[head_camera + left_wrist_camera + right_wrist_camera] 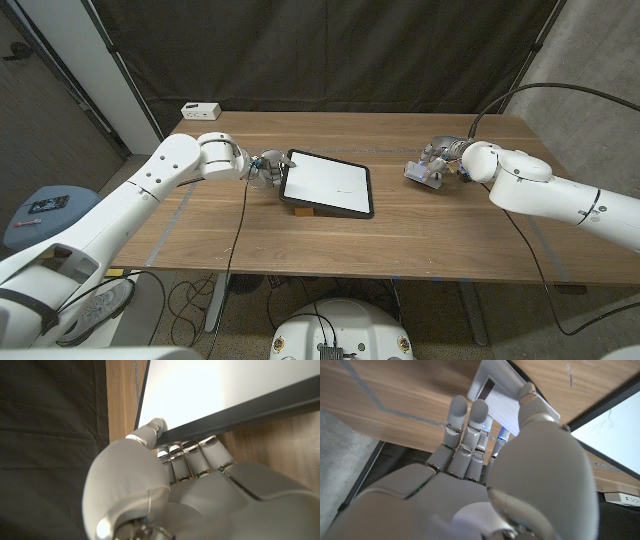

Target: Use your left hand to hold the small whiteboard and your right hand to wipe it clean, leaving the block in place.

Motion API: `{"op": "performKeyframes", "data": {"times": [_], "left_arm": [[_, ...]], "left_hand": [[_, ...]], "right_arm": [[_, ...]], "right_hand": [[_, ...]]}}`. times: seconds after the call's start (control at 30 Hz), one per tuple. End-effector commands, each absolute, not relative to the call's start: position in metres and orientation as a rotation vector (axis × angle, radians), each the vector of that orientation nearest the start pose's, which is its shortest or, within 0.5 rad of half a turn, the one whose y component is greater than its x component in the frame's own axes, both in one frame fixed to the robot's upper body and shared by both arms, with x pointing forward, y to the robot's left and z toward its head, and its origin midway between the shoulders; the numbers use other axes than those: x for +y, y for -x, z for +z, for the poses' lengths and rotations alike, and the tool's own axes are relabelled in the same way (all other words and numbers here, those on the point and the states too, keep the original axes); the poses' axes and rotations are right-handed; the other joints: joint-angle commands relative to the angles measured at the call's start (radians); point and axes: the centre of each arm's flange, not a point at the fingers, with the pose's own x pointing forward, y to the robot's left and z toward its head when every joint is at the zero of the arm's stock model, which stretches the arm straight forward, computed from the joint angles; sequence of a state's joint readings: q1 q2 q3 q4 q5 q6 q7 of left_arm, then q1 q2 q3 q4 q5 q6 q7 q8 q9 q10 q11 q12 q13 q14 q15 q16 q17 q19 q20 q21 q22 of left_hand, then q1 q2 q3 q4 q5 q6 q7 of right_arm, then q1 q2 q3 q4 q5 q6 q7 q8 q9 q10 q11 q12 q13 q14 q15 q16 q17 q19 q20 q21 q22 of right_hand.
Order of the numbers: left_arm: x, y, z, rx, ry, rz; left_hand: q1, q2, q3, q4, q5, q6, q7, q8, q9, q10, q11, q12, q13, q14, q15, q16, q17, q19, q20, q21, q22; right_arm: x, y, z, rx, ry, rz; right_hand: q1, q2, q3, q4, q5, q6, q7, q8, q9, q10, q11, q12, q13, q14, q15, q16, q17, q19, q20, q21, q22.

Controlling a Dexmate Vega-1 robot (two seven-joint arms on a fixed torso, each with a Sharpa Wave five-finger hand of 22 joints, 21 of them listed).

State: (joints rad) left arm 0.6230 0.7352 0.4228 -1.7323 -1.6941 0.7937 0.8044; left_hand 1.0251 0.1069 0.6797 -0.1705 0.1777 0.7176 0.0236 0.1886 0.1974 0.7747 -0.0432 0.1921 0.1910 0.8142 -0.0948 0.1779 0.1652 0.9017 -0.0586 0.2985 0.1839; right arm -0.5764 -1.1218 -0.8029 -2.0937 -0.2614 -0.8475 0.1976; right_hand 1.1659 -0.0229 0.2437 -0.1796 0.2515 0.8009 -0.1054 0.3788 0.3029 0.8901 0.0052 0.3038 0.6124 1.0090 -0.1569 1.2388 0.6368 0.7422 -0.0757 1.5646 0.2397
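Note:
The small whiteboard (327, 183), white with a black frame, lies tilted at the table's middle, its near left corner propped on a wooden block (300, 209). My left hand (265, 168) grips the board's left edge. In the left wrist view the left hand (175, 475) has its thumb on top of the whiteboard (210, 390) frame and its fingers underneath. My right hand (436, 165) is to the right of the board, apart from it, and holds a white eraser (418, 172). In the right wrist view the right hand (520, 460) pinches the eraser (507, 397). The whiteboard (615, 420) there shows faint marks.
A white power strip (201, 109) sits at the table's back left corner. A blue stool (45, 210) stands on the floor left of the table. Thin tape lines (180, 205) cross the tabletop. A dark curtain hangs behind.

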Motion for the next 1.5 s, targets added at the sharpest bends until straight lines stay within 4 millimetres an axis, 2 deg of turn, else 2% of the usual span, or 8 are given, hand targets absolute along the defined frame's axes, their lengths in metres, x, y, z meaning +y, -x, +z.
{"op": "performKeyframes", "data": {"times": [0.03,0.53,1.5], "left_arm": [[0.241,-0.602,0.028,0.345,0.261,-0.162],[0.242,-0.595,0.028,0.373,0.258,-0.155],[0.252,-0.587,0.025,0.372,0.251,-0.151]], "left_hand": [[-0.007,-0.006,0.000,0.005,0.003,-0.004,0.001,-0.002,0.002,-0.008,0.000,0.000,0.000,-0.008,-0.006,-0.003,0.004,-0.004,0.001,0.005,0.002],[-0.008,-0.005,-0.001,0.005,0.003,-0.006,0.000,-0.002,0.002,-0.012,-0.001,0.000,0.000,-0.013,-0.006,-0.003,0.004,-0.006,0.004,0.005,0.002],[-0.011,-0.004,-0.003,0.005,0.004,-0.010,-0.002,-0.001,0.002,-0.015,0.001,0.001,0.000,-0.016,-0.007,-0.002,0.004,-0.010,0.006,0.003,0.002]], "right_arm": [[-0.313,-0.558,0.100,-0.305,1.682,-0.332],[-0.320,-0.563,0.103,-0.343,1.717,-0.290],[-0.327,-0.563,0.081,-0.303,1.778,-0.116]], "right_hand": [[0.036,0.060,0.018,0.024,0.003,0.171,-0.035,0.001,0.029,0.131,-0.105,0.007,0.021,-0.007,-0.069,-0.003,0.000,-0.006,-0.134,0.005,0.007],[0.034,0.061,0.017,0.024,-0.001,0.172,-0.041,0.000,0.029,0.129,-0.111,0.004,0.025,-0.008,-0.069,-0.008,0.001,-0.008,-0.134,0.006,0.016],[0.030,0.063,0.016,0.024,-0.010,0.169,-0.049,0.008,0.051,0.118,-0.118,-0.007,0.030,-0.017,-0.069,-0.019,0.003,-0.018,-0.135,0.001,0.023]]}}
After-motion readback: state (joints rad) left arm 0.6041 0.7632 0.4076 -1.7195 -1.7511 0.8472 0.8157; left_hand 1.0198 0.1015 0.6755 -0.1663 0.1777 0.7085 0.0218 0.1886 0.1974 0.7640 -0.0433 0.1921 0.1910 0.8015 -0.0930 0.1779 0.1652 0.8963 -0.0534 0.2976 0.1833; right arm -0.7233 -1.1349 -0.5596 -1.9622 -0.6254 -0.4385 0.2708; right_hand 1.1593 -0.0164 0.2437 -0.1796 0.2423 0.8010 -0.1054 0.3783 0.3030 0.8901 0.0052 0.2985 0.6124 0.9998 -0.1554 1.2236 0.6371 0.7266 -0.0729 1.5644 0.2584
